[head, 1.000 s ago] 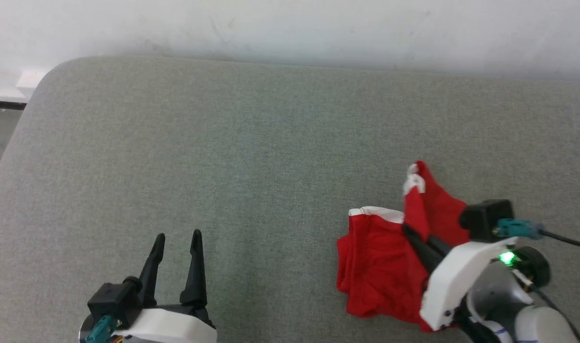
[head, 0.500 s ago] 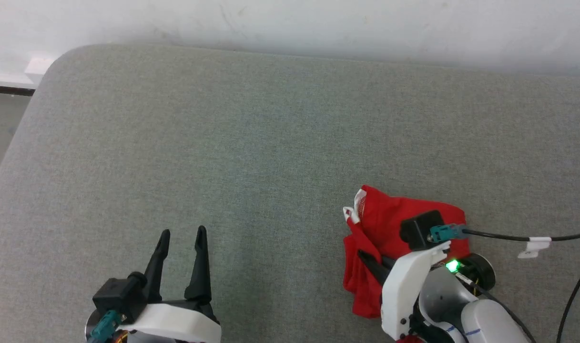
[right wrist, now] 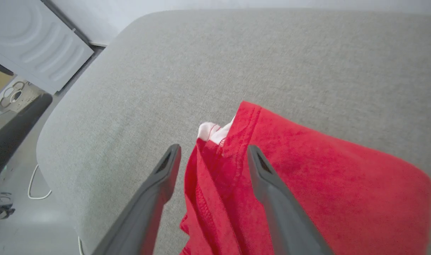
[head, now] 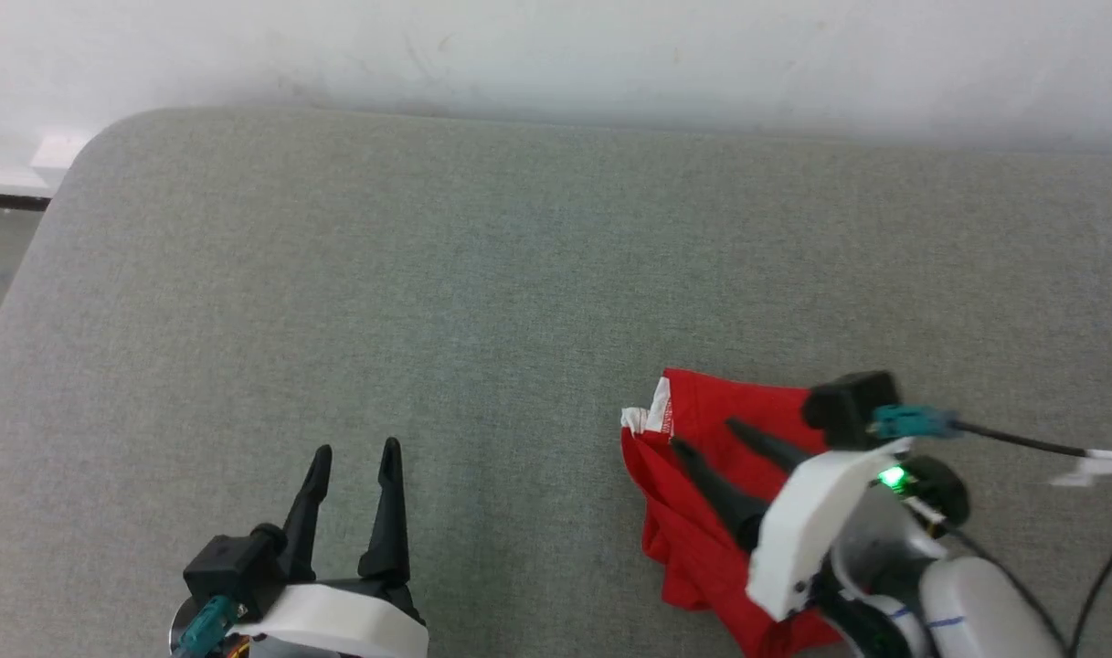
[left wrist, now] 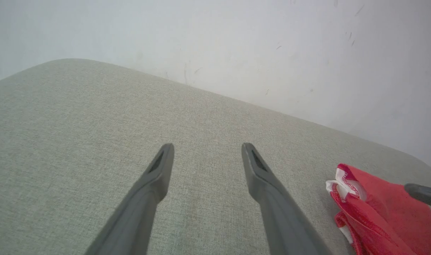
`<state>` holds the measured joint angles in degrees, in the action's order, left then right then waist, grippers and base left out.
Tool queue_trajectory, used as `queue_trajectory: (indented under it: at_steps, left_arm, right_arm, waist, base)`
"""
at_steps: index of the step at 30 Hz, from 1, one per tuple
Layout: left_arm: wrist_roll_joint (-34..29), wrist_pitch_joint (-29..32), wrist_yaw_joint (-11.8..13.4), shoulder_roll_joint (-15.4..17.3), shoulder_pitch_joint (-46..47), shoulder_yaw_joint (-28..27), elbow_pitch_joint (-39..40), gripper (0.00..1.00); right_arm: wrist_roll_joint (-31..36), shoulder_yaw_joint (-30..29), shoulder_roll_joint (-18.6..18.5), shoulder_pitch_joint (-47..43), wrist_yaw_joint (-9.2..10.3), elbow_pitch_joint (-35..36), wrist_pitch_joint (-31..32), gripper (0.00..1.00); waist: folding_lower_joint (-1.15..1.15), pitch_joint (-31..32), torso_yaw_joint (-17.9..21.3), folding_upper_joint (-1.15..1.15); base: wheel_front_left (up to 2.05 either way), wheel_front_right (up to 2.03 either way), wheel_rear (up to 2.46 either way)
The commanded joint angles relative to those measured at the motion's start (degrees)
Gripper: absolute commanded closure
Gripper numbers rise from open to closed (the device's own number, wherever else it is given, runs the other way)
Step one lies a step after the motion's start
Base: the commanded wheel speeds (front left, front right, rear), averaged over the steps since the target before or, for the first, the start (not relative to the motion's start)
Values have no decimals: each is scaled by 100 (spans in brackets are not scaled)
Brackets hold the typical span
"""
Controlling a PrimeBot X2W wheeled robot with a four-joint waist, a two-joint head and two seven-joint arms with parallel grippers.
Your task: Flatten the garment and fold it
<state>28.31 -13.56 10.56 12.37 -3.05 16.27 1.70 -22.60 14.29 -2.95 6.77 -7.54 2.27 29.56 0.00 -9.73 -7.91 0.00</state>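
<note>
The red shorts (head: 693, 512) lie bunched on the grey padded surface (head: 482, 274) at the lower right, with a bit of white edge band (head: 654, 413) at their far left corner. The lettering is hidden. My right gripper (head: 702, 434) hovers open just over the shorts, nothing clamped between its fingers. In the right wrist view the red fabric (right wrist: 325, 184) lies under and between the spread fingers of that gripper (right wrist: 213, 148). My left gripper (head: 356, 450) stands open at the lower left, well apart from the shorts. The left wrist view shows it (left wrist: 207, 147) open, with the shorts (left wrist: 378, 212) off to the right.
A white wall (head: 556, 55) runs along the far edge of the surface. The rounded left corner (head: 80, 155) drops to the floor. A black cable (head: 1021, 440) trails right from my right wrist. A white appliance (right wrist: 27, 39) stands beyond the corner.
My right gripper, earlier shut on a raised flap of the shorts, carried it left and opened; the fabric now lies folded over in a heap. The left gripper has stayed put.
</note>
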Motion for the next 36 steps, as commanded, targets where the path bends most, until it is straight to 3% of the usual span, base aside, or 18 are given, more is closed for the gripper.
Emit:
queue_trajectory:
  at_steps: [1, 6, 12, 18, 26, 27, 28, 29, 30, 31, 36]
  left_arm:
    - [27, -1, 0, 0, 29, 2, 7, 0]
    - [6, -6, 25, 27, -4, 15, 89, 0]
    - [-18, 0, 42, 87, -5, 20, 167, 0]
    - [-30, 53, 55, 147, 43, 25, 222, 0]
    - [-78, 131, 73, 244, 100, 51, 326, 0]
    - [-89, 128, 69, 255, 107, 58, 339, 0]
    - [-97, 125, 55, 266, 114, 71, 353, 0]
    - [-103, 119, 41, 273, 121, 83, 366, 0]
    - [-109, 113, 31, 277, 125, 93, 376, 0]
    - [-115, 107, 18, 283, 127, 107, 383, 0]
    - [-132, 72, -6, 299, 110, 134, 415, 0]
  right_arm:
    - [-5, -80, 7, -62, 5, 86, -47, 0]
    - [398, -863, 7, -485, 5, 785, -107, 0]
    - [720, -1549, 7, -1159, 5, 1055, 118, 0]
    - [566, -1561, 7, -1211, 5, 681, 80, 0]
    - [314, -1418, 7, -863, 5, -353, -84, 0]
    - [295, -1393, 7, -804, 5, -496, -93, 4]
    - [275, -1371, 7, -745, 5, -624, -117, 50]
    - [233, -1375, 7, -686, 5, -742, -161, 65]
    - [245, -1356, 7, -629, 5, -839, -199, 89]
    - [284, -1335, 7, -575, 5, -913, -243, 100]
    - [375, -1336, 7, -410, 5, -1006, -379, 100]
  waist:
    - [0, 24, 27, 0]
    - [0, 4, 56, 0]
    - [0, -89, 86, 0]
    - [0, -157, 97, 0]
    - [0, -146, 42, 0]
    - [0, -137, 35, 0]
    - [0, -129, 29, 0]
    - [0, -118, 26, 0]
    - [0, -107, 23, 0]
    - [0, -93, 21, 0]
    - [0, -46, 70, 0]
  base:
    - [0, 0, 0]
    - [0, 0, 0]
    - [0, 0, 0]
    - [0, 0, 0]
    - [0, 0, 0]
    - [0, 0, 0]
    - [0, 0, 0]
    - [0, 0, 0]
    - [0, 0, 0]
    - [0, 0, 0]
    - [0, 0, 0]
